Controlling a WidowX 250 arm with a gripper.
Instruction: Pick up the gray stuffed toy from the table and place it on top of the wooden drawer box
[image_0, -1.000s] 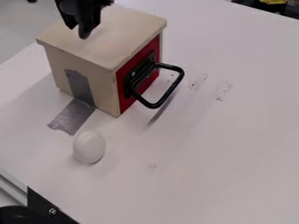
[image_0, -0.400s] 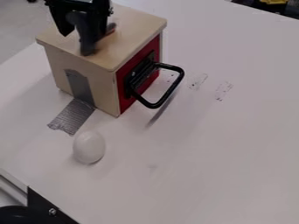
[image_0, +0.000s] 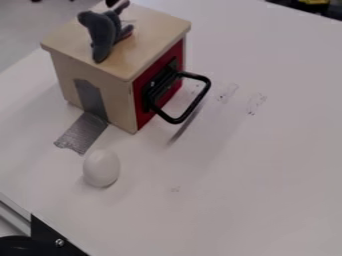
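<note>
And up goes the black gripper (image_0: 112, 2), off to the view's top edge; open or closed, I can't tell! The grey toy (image_0: 101, 34) rests on the wooden box (image_0: 152, 29), whose black handle (image_0: 175, 120) juts over the white table (image_0: 260, 165). A white egg (image_0: 101, 168) sits between box and table's lower-left edge, near grey tape (image_0: 81, 134).

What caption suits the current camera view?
A grey soft-looking toy lies atop a pale wooden box with red front and black looped handle, near a white egg-shaped object.
</note>
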